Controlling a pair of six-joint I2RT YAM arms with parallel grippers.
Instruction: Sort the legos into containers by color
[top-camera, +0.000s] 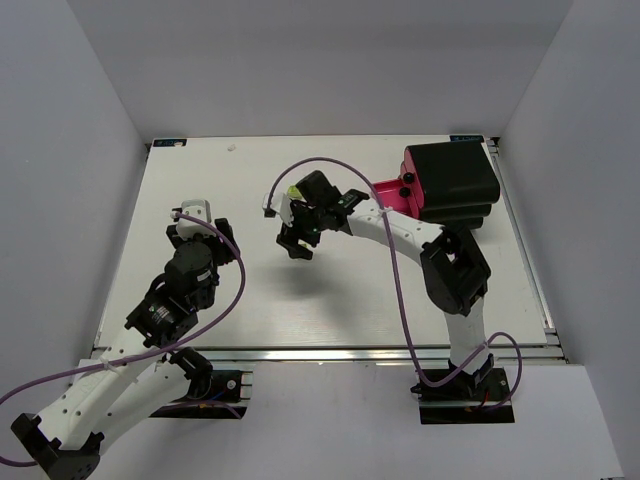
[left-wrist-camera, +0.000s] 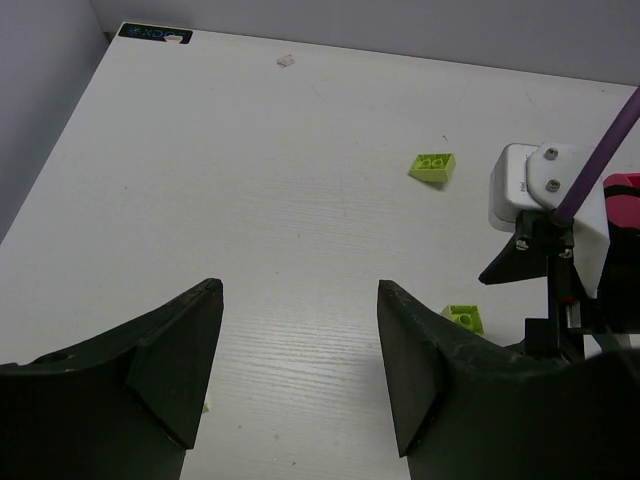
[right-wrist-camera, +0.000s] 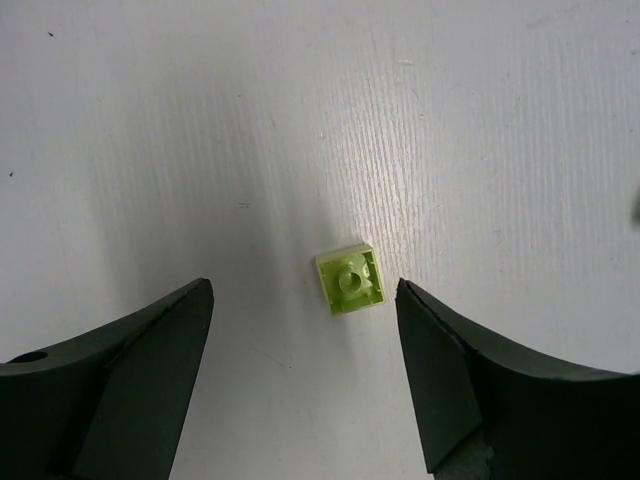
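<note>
A lime lego (right-wrist-camera: 351, 279) lies upside down on the white table between my right gripper's open fingers, nearer the right finger and not touched. My right gripper (right-wrist-camera: 303, 290) hangs over the table's middle in the top view (top-camera: 297, 243). A second lime lego (left-wrist-camera: 432, 167) lies farther back and also shows in the top view (top-camera: 293, 192). The left wrist view shows the first lime lego (left-wrist-camera: 464, 318) beside my right finger. My left gripper (left-wrist-camera: 298, 290) is open and empty at the left (top-camera: 200, 225). The black containers (top-camera: 450, 180) with a magenta front (top-camera: 392, 196) stand at the back right. No red or dark green legos show.
My right arm's white wrist and purple cable (left-wrist-camera: 545, 190) reach into the left wrist view from the right. A small white scrap (left-wrist-camera: 286, 61) lies near the back edge. White walls enclose the table on three sides.
</note>
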